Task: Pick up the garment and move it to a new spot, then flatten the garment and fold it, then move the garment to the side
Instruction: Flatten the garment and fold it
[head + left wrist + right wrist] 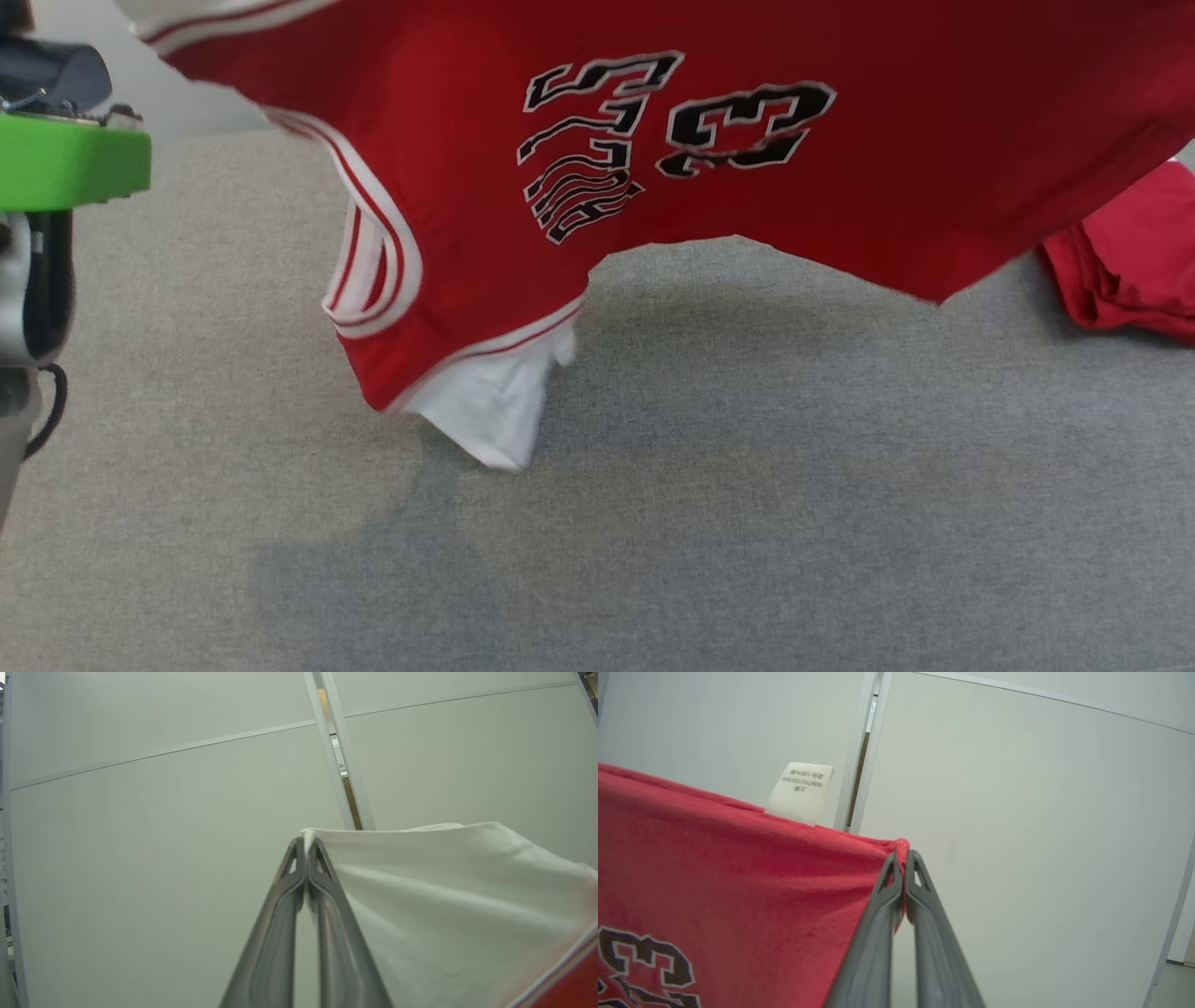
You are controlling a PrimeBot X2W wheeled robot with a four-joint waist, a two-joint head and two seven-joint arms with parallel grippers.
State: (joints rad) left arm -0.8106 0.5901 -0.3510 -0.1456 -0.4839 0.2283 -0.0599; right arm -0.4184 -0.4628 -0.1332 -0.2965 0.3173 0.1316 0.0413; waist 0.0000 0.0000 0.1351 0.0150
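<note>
The red garment [747,187] hangs spread above the grey counter [747,523], a white edge pinched in the closed left hand [306,842] and a red edge in the closed right hand [903,855]; the carry step appears under way, and lowering calls for even tension.

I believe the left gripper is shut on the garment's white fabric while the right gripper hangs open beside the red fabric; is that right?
No: the right gripper is shut on the red edge of the garment, as the right wrist view shows. The rest stands.
</note>
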